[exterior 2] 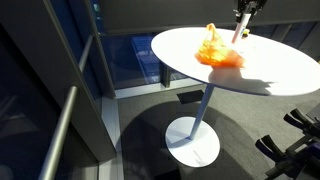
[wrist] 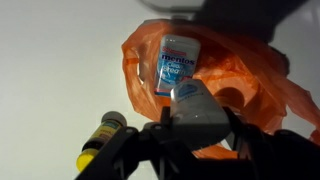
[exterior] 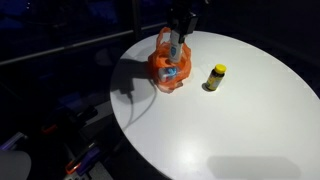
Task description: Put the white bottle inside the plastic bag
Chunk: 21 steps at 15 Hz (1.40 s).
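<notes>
The white bottle [wrist: 192, 100] is gripped in my gripper [wrist: 197, 128], which is shut on it, right over the open mouth of the orange plastic bag [wrist: 255, 85]. In both exterior views the bottle [exterior: 174, 48] [exterior 2: 238, 33] hangs from the gripper [exterior: 180, 28] [exterior 2: 243, 18] just above the bag [exterior: 166, 70] [exterior 2: 216, 54]. The bag stands on the white round table [exterior: 230, 120]. A white-capped white bottle with a blue label [wrist: 175, 62] lies inside the bag.
A short dark yellow-capped bottle [exterior: 215, 77] stands on the table beside the bag and shows in the wrist view [wrist: 102, 141] too. The table has a single pedestal [exterior 2: 205, 105], and its edge is close behind the bag. A railing [exterior 2: 60, 135] stands beside the table.
</notes>
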Each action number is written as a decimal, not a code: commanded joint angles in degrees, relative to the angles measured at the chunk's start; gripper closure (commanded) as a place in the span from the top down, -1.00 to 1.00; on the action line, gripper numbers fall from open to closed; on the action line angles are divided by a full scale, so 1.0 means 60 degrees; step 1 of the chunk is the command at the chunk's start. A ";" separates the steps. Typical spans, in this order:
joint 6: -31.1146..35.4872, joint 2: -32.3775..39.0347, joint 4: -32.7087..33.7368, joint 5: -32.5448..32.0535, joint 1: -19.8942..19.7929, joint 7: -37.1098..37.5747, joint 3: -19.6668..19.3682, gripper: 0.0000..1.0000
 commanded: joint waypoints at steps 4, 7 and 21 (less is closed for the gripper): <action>0.0339 0.0824 0.0579 -0.0072 0.0022 0.0328 -0.0027 -0.46; 0.0449 0.1217 0.0948 -0.0089 0.0034 0.0413 -0.0061 -0.46; 0.0268 0.2613 0.2592 0.0018 -0.0035 0.0589 -0.0205 -0.46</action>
